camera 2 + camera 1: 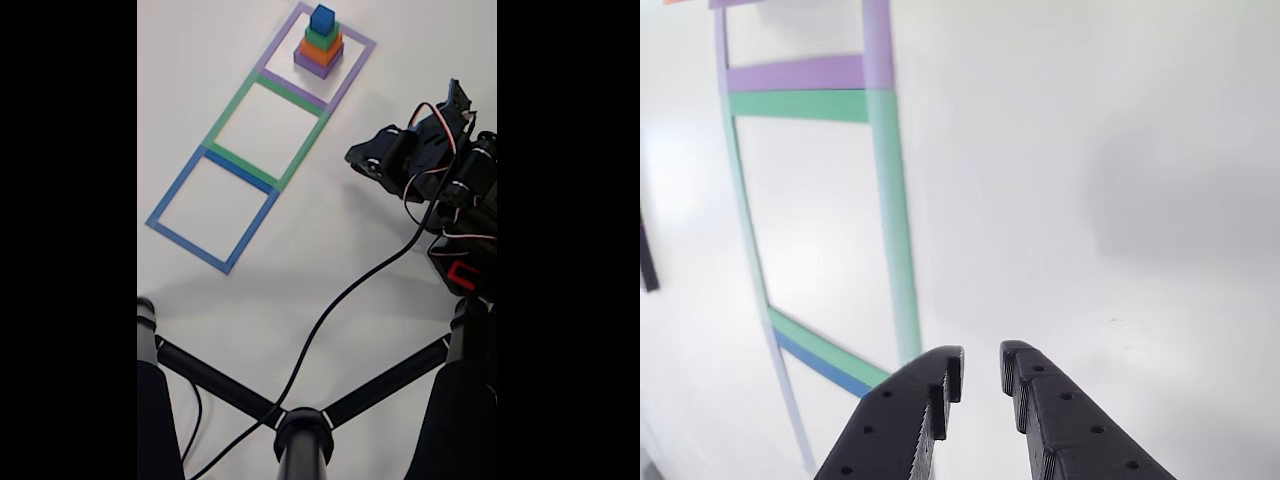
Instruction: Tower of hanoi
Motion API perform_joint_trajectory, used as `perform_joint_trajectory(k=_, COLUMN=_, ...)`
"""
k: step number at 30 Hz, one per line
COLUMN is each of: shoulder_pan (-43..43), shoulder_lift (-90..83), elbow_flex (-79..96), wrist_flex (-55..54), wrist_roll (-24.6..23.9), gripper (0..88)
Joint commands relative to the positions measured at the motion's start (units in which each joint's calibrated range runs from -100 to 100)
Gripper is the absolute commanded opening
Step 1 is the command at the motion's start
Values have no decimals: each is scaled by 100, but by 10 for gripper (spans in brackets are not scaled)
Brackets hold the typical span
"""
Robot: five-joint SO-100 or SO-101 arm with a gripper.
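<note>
White tabletop (300, 270) fills your fixed view, with three taped square outlines: blue (212, 209), green (266, 132) and purple (345, 75). Your four-cube tower (320, 44) stands inside the purple outline, dark blue on top. Your gripper (982, 368) hangs well apart from it, fingers slightly spread and holding nothing.

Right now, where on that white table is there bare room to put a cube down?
Bare: inside the green square outline and the blue square outline, plus the white table between outlines and gripper. Crowded: the purple square outline, holding the four-cube stack, and the near edge, crossed by a black cable.
</note>
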Motion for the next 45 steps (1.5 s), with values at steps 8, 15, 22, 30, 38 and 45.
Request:
perform_joint_trajectory(k=8, shoulder_pan=22, shoulder_lift=2248, elbow_flex=-2578, wrist_flex=-117, wrist_roll=1243, gripper=0)
perform_joint_trajectory(k=15, shoulder_pan=327, shoulder_lift=3394, elbow_flex=-4604, wrist_flex=482, wrist_roll=3210, gripper=0)
perform_joint_trajectory(k=22, shoulder_pan=723, shoulder_lift=4580, elbow_flex=-6830, wrist_flex=1315, wrist_roll=6758, gripper=0)
perform_joint_trajectory(k=30, shoulder_pan=1074, shoulder_lift=5213, elbow_flex=-8439, wrist_flex=2351, wrist_roll=12530, gripper=0)
perform_joint_trajectory(k=38, shoulder_pan=1059, shoulder_lift=5838, elbow_flex=-10238, wrist_flex=3598, wrist_roll=13817, gripper=0)
perform_joint_trajectory(k=45, shoulder_pan=1356, shoulder_lift=5814, elbow_flex=-10338, wrist_flex=3962, wrist_roll=16151, gripper=26)
